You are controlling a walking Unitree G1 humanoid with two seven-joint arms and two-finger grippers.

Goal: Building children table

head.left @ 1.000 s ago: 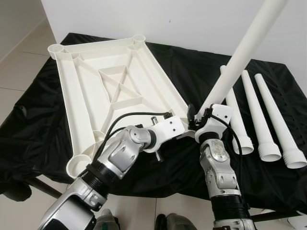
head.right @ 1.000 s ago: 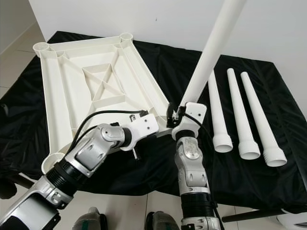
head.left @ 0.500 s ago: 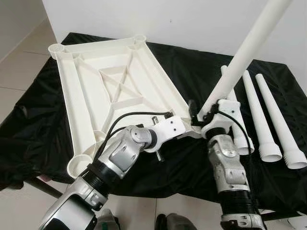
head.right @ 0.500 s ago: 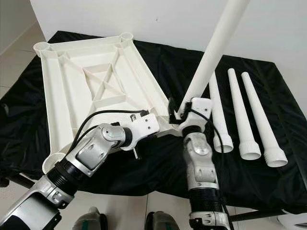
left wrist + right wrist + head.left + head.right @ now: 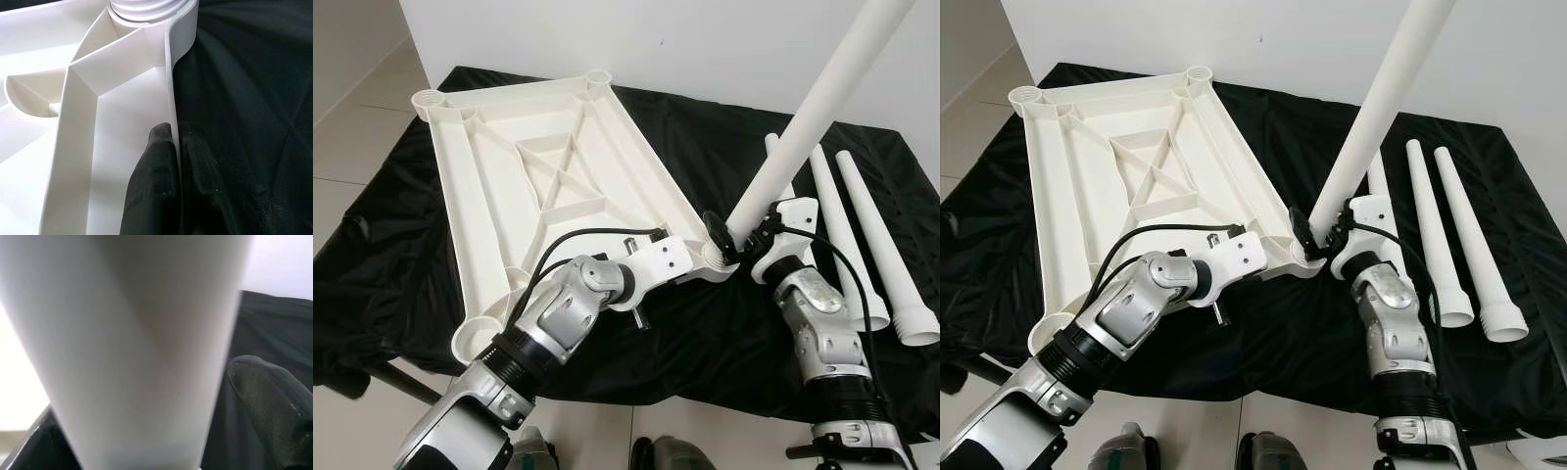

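The upturned tabletop (image 5: 538, 176) lay left of centre. The left gripper (image 5: 171, 161) pinched its near rim, and the right gripper (image 5: 736, 238) clasped the upright leg (image 5: 808, 117) at the corner socket (image 5: 713, 259). I'd keep the leg straight while twisting it in.

Black cloth (image 5: 705, 127), white wall (image 5: 656, 39), tiled floor (image 5: 352, 108).

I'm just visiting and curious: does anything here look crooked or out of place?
No: the white leg in the right gripper stands straight up from the corner socket of the upturned tabletop. The left gripper pinches the tabletop's rim. Three spare legs lie neatly alongside.
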